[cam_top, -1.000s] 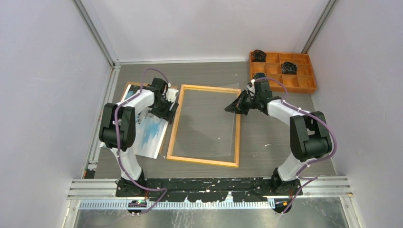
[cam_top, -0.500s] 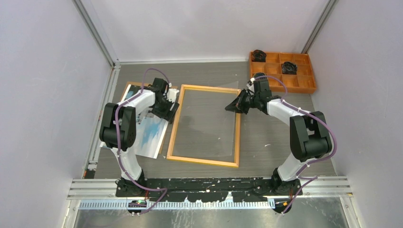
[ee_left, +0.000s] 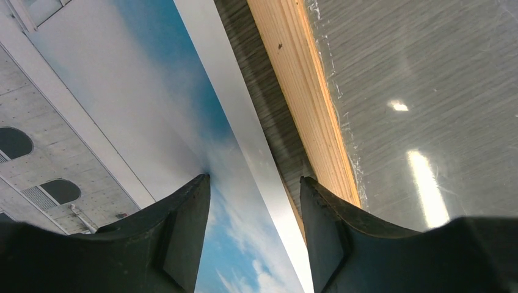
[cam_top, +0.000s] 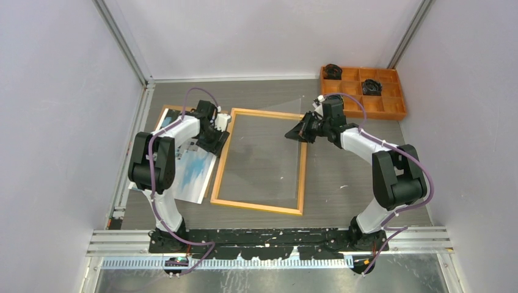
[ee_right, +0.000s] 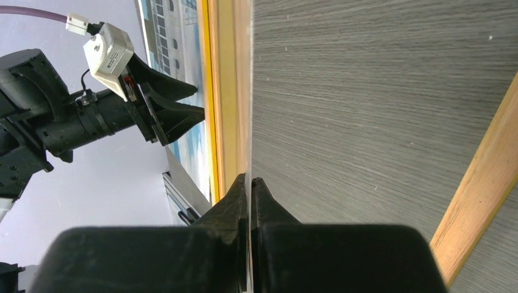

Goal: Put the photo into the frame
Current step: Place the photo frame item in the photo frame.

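Because the photo [cam_top: 194, 174] is a thin paper print lying flat at the left of the desk [cam_top: 348, 183], partly over a brown backing board [cam_top: 167, 108], it will likely flex and slide rather than lift stiffly. Its long right edge, just beside the frame [cam_top: 256, 206], looks the best place to pinch. The left jaws stand apart astride that edge. The frame lies centre, wood side up. The right jaws, at its upper right, are clamped on a clear sheet [cam_top: 269, 152]. Walls hem both sides; free room lies right of the frame.
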Motion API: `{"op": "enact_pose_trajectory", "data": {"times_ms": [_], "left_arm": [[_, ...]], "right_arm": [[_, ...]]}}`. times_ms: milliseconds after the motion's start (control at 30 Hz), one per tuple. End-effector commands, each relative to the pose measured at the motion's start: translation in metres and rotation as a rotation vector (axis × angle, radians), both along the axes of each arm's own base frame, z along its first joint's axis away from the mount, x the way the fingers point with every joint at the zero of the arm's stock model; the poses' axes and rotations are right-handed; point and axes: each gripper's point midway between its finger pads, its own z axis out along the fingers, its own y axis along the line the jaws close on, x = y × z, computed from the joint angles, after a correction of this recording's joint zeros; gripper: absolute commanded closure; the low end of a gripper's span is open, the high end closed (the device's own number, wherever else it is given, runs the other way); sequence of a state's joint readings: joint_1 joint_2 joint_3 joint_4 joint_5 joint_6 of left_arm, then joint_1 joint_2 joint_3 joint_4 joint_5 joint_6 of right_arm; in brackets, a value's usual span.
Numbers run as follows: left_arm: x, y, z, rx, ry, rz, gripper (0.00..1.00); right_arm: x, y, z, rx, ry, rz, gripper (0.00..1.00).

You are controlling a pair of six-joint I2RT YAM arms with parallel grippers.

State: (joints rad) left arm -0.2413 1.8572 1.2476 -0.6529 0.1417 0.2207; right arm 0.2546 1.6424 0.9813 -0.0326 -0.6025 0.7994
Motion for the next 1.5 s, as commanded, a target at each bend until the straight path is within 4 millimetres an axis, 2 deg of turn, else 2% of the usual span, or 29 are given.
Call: {"op": "enact_pose_trajectory", "data": {"times_ms": [0,233,633,933,1100,1467], "left_arm": [[-0.008,-0.008,-0.01,-0.037,0.036,-0.027,0.44],[-0.011,-0.009,-0.01,-0.038,0.04,-0.034,0.44],[-0.022,-0.017,-0.013,-0.067,0.063,-0.061,0.44],[-0.025,-0.02,-0.01,-0.08,0.065,-0.068,0.44],[-0.026,-0.021,-0.01,-0.087,0.068,-0.073,0.44],[-0.026,-0.021,-0.012,-0.086,0.068,-0.068,0.44]], "right_arm": [[0.012,0.006,0.035,0.028,-0.142,0.005,0.99],[0.015,0.008,0.038,0.038,-0.153,0.0,0.99],[0.011,0.013,0.02,0.139,-0.054,-0.073,0.99],[0.019,0.018,0.03,0.319,-0.002,-0.166,0.99],[0.018,0.022,0.047,0.405,-0.017,-0.172,0.99],[0.009,0.03,0.05,0.381,-0.039,-0.138,0.99]]}}
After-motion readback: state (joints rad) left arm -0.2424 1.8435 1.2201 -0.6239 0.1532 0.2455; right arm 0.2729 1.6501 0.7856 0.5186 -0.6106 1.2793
